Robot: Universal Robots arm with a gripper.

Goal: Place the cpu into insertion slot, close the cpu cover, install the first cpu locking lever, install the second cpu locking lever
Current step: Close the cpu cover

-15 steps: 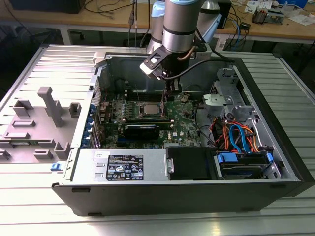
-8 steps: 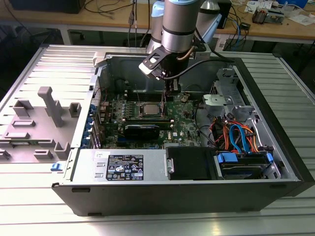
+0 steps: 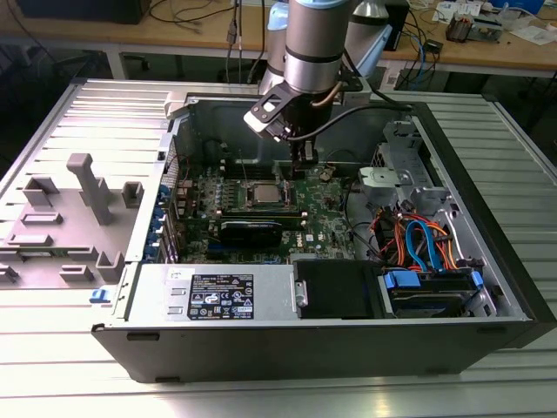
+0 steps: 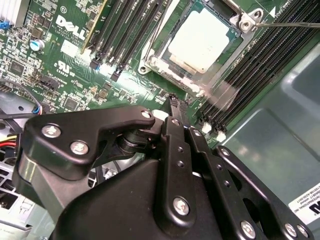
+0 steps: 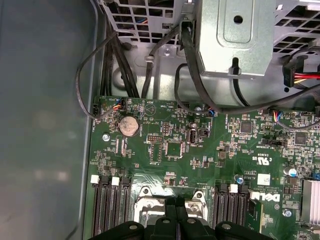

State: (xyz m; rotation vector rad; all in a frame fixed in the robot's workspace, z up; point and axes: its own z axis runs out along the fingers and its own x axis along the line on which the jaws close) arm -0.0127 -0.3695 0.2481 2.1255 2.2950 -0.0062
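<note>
A: One open computer case [image 3: 487, 287] logged, flat on a ribbed metal table [image 3: 261, 396]. Biggest thing below the jaws?
B: Green motherboard [image 3: 326, 233], spread straight beneath them. Noted a grey power supply [image 3: 218, 294] too, well away from the jaws, against the case wall.
A: And the gripper [image 4: 175, 102]?
B: Black, hanging tips-down, close over the board. Found the jaws drawn narrow: fingers [image 5: 171, 225] side by side in the first wrist view, hardly a gap, nothing gripped between.
A: Next down in size?
B: Long black memory slots [image 4: 272, 65], banked on either flank of the socket. Nearest bank just beside the jaw tips.
A: Whereabouts of the insertion slot [image 5: 149, 206]?
B: Just ahead of the jaw tips, near but not touching. Sits to the exterior view's left of the jaws.
A: Any note on the cpu cover [image 4: 232, 56]?
B: Standing raised at the slot's jaw-side edge, silver frame ringing its window.
A: And the cpu [image 4: 200, 42]?
B: Seated in the slot, pale metal top lying uncovered, a little past the jaw tips.
A: Smaller bits?
B: Thin wire lever [image 4: 292, 23] at the socket corner far from the jaws. Cannot tell whether latched. Round coin cell [image 5: 128, 126] on the other side of the jaws from the socket.
</note>
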